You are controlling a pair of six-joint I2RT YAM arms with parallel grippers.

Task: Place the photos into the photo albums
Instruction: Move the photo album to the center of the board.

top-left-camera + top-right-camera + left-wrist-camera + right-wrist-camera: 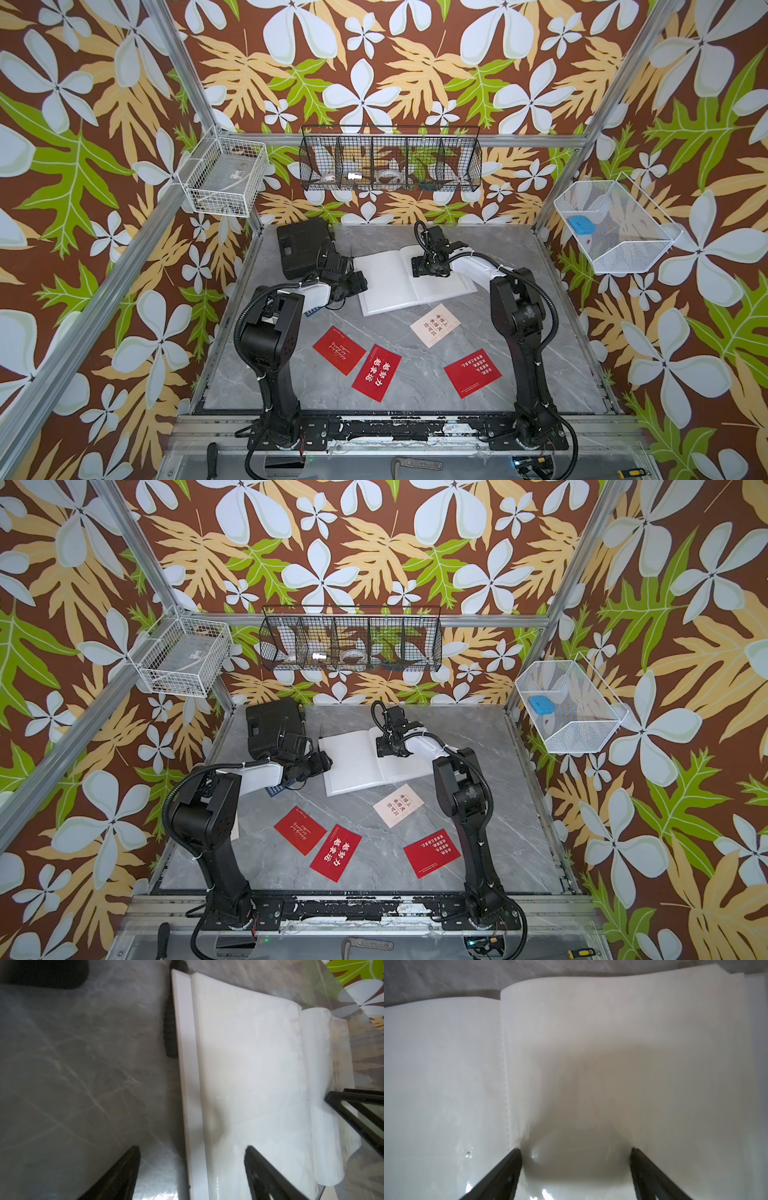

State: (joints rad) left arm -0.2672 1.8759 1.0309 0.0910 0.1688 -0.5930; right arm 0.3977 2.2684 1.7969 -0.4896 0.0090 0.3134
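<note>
Open photo album (390,282), both claws spread
The right gripper (575,1151) presses the page beneath its tips; the left gripper (192,1149) straddles the album's edge. Press lightly to avoid creasing. The photos (338,350) lie in front of both, on the table (540,332).

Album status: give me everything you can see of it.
The album is a large white book lying open and flat on the grey marble table, towards the back between the two arms. The pages that show are plain white, glossy and finely textured. The right page bows up near the spine. The right claw, open, appears to press both tips into that page, which puckers around them. The left claw, open, straddles the album's left edge.
</note>
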